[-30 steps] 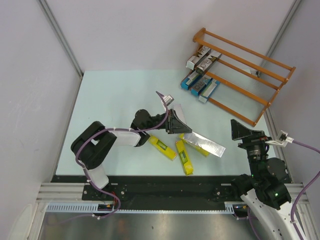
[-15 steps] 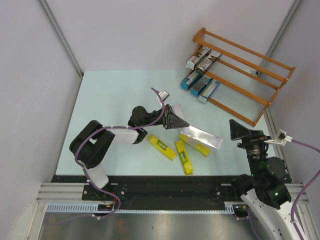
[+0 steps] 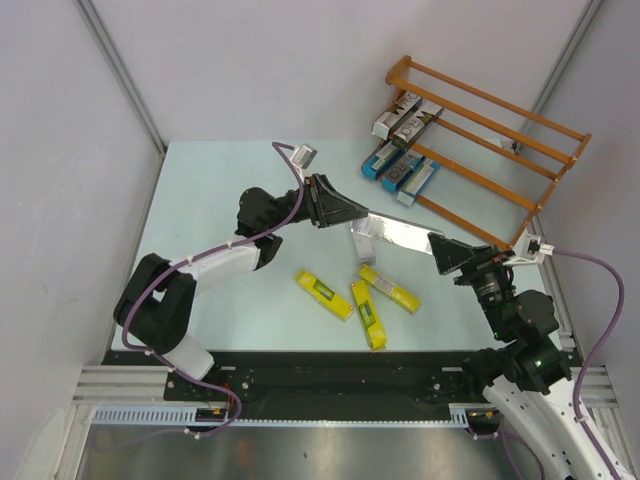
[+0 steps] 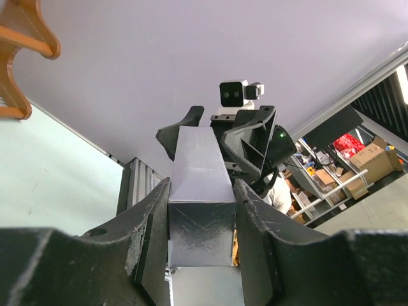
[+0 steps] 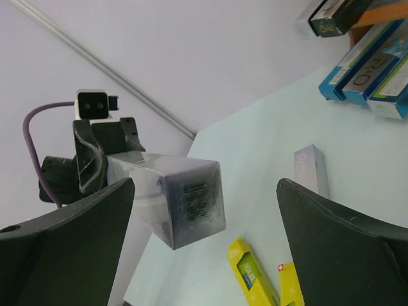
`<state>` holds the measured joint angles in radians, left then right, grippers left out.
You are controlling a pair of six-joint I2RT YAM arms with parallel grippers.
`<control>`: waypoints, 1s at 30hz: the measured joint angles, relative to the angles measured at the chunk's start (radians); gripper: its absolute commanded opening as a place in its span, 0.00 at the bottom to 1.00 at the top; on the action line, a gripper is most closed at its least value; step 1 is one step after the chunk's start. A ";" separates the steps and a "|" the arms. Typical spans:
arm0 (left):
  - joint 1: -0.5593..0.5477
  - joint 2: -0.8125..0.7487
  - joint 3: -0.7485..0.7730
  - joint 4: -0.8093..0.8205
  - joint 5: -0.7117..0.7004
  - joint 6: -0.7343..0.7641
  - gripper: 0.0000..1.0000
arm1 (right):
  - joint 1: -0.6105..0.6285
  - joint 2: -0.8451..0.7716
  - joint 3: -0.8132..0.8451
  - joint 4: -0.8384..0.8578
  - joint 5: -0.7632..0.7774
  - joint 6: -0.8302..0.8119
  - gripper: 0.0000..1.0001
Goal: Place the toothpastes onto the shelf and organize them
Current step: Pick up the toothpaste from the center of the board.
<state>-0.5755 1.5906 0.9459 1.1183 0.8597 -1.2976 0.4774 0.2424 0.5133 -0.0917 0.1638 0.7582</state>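
Top external: left end effector (image 3: 345, 213) pinches long silver-grey toothpaste carton (image 3: 400, 231) mid-air, free end at mouth of wide-spread right end effector (image 3: 447, 252); suggest seating carton deeper inside right one, clamping square, then releasing left.

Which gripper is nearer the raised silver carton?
Left. The left gripper grips one end of the silver carton; the right gripper is open around its free end, not touching.

Light was bright and even, leaving only faint, soft shadows beneath the yellow cartons (image 3: 368, 313) on the pale table (image 3: 220, 200). The silver carton (image 3: 395, 232) showed a white sheen in the overhead view. In the right wrist view the near fingers (image 5: 64, 236) were dark, featureless and slightly blurred.
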 measured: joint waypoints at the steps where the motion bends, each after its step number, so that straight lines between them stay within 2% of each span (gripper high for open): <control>1: 0.001 -0.002 0.003 -0.005 0.000 0.000 0.00 | 0.000 0.007 0.000 0.010 -0.012 0.000 0.98; 11: 0.002 -0.007 0.005 -0.035 0.010 0.005 0.01 | -0.007 0.063 -0.004 0.154 -0.155 -0.010 0.81; 14: 0.007 -0.019 0.005 -0.032 0.009 0.005 0.01 | -0.010 0.087 -0.008 0.186 -0.189 -0.016 0.74; 18: 0.008 -0.031 0.015 -0.028 0.010 0.004 0.04 | -0.010 0.110 -0.008 0.216 -0.238 -0.022 0.54; 19: 0.008 -0.033 0.020 -0.026 0.010 -0.001 0.04 | -0.010 0.111 -0.008 0.220 -0.246 -0.023 0.44; 22: 0.010 -0.034 0.036 -0.009 0.008 -0.014 0.14 | -0.011 0.110 -0.008 0.241 -0.270 -0.018 0.31; 23: 0.011 -0.035 0.040 -0.004 0.008 -0.016 0.24 | -0.011 0.108 -0.008 0.248 -0.279 -0.017 0.30; 25: 0.012 -0.035 0.044 -0.001 0.012 -0.020 0.31 | -0.011 0.101 -0.008 0.255 -0.288 -0.018 0.28; 26: 0.011 -0.035 0.044 -0.004 0.014 -0.019 0.37 | -0.011 0.095 -0.008 0.254 -0.290 -0.016 0.27; 30: 0.008 -0.049 0.046 -0.051 0.024 0.014 0.48 | -0.013 0.076 -0.009 0.243 -0.291 -0.019 0.23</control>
<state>-0.5671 1.5414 0.9920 1.0672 0.8833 -1.2839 0.4641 0.3183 0.5041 0.1509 -0.1276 0.7395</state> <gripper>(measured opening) 0.450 0.457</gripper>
